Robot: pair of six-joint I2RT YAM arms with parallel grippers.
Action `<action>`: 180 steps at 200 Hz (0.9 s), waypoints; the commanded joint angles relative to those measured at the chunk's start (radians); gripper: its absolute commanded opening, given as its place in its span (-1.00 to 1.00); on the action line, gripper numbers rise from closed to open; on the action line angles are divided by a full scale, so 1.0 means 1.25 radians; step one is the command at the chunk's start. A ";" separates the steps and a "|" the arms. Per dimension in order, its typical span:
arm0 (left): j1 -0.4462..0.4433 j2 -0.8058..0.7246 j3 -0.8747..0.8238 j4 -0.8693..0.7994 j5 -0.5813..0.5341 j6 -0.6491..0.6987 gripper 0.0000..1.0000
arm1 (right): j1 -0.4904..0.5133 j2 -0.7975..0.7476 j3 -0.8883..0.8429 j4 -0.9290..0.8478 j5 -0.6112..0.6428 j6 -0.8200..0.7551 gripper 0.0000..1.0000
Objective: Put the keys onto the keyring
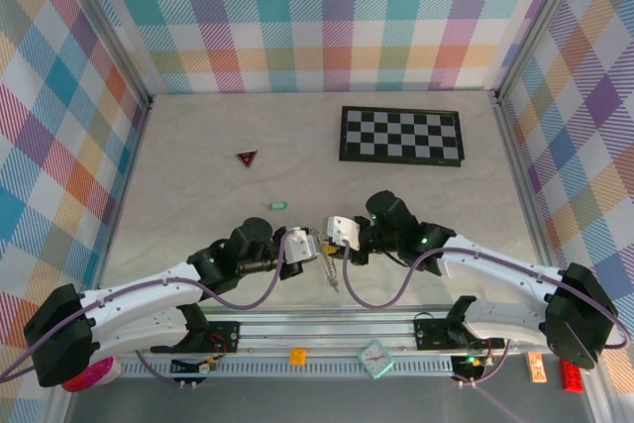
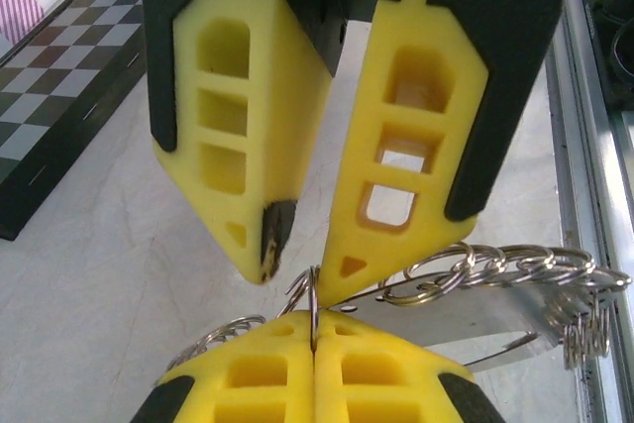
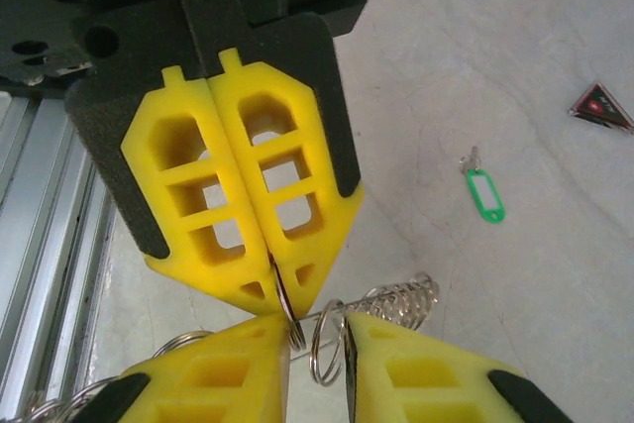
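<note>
Pastel plaid across the walls (image 1: 297,17): pink, teal, orange and purple stripes crossing! The table (image 1: 198,146) shows pale beige, faintly marbled. There's the checkerboard (image 1: 401,135), black and white squares inside a black border. The triangle (image 1: 247,157) reads dark red, the key (image 3: 484,195) bright green. Left gripper (image 2: 313,329) and right gripper (image 2: 300,279): yellow pads, black shells. The keyring (image 2: 475,316) is grey metal, its chain (image 2: 515,266) gleaming silver. Purple cables (image 1: 248,304) on white-and-black arms (image 1: 505,279).

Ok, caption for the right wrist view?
Left gripper pinches the keyring chain; right gripper open beside it; green key lies on table.
</note>
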 commanded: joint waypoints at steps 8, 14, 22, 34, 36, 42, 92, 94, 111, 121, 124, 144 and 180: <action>0.008 0.003 0.020 0.026 0.025 -0.006 -1.00 | 0.007 0.013 0.030 -0.018 -0.035 -0.028 -0.68; 0.008 0.004 0.021 0.026 0.025 -0.006 -1.00 | 0.008 0.013 0.030 -0.018 -0.036 -0.028 -0.71; 0.008 0.004 0.021 0.026 0.026 -0.006 -1.00 | 0.008 0.014 0.030 -0.020 -0.038 -0.029 -0.76; 0.008 0.005 0.021 0.025 0.024 -0.006 -1.00 | 0.009 0.015 0.033 -0.025 -0.038 -0.030 -0.81; 0.008 0.004 0.021 0.026 0.023 -0.006 -1.00 | 0.009 0.016 0.033 -0.027 -0.039 -0.031 -0.82; 0.008 0.005 0.021 0.025 0.022 -0.006 -1.00 | 0.009 0.015 0.034 -0.032 -0.037 -0.031 -0.83; 0.008 0.005 0.024 0.013 0.022 -0.002 -1.00 | 0.010 -0.013 0.026 -0.066 0.001 -0.039 -0.68; 0.008 0.005 0.024 0.014 0.022 -0.002 -1.00 | 0.009 -0.014 0.026 -0.067 0.001 -0.040 -0.68; 0.008 0.007 0.025 0.016 0.025 -0.001 -1.00 | 0.010 -0.014 0.027 -0.073 -0.002 -0.041 -0.71; 0.008 0.008 0.025 0.017 0.028 -0.003 -1.00 | 0.012 -0.010 0.028 -0.071 -0.007 -0.041 -0.71; 0.008 0.008 0.026 0.017 0.028 -0.002 -1.00 | 0.012 -0.009 0.029 -0.070 -0.007 -0.041 -0.71; 0.008 0.010 0.028 0.016 0.032 -0.003 -1.00 | 0.015 0.004 0.032 -0.058 -0.012 -0.041 -0.71; 0.008 0.010 0.028 0.012 0.033 -0.003 -1.00 | 0.020 0.014 0.035 -0.048 -0.015 -0.038 -0.87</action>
